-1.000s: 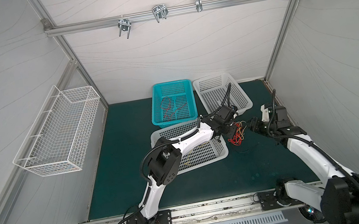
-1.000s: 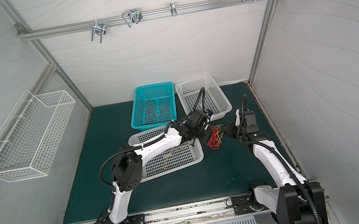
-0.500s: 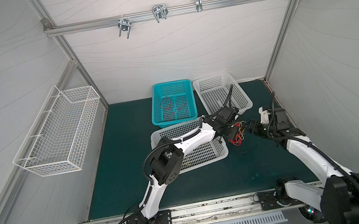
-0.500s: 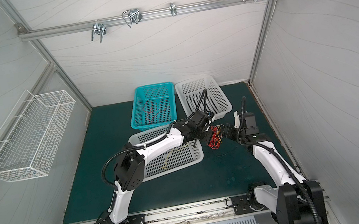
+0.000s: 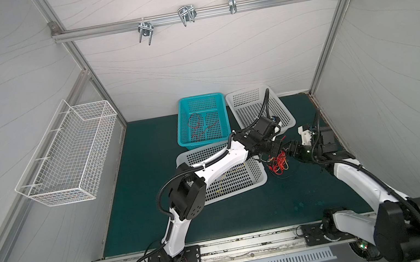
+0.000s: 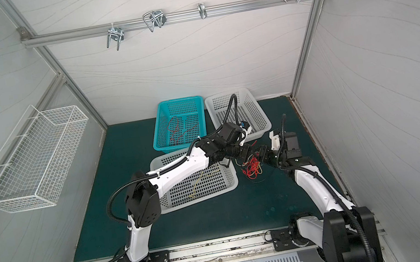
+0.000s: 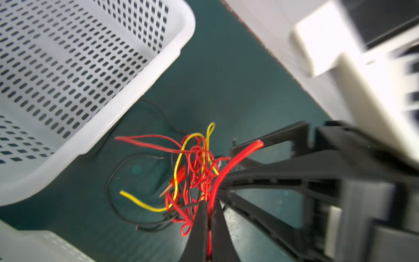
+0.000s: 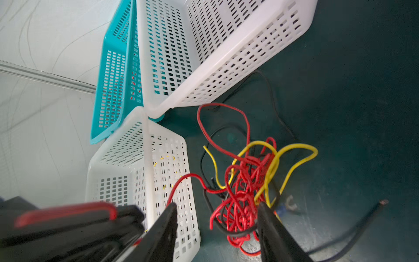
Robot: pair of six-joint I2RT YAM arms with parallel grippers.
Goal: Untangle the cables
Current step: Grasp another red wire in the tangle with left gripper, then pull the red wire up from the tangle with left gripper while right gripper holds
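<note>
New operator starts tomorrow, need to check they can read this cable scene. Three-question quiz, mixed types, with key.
1. True or false: the left tool is shut on a red insulated wire.
2. Where does the tangled bundle of thin red, yellow and black wires sit?
A) in the teal plastic basket
B) on the dark green mat beside the near white perforated plastic basket
C) in the white wire wall basket
3. Fill in: the loose thin wire inside that near white basket is ____.
Key: 1 true; 2 B; 3 yellow.
</note>
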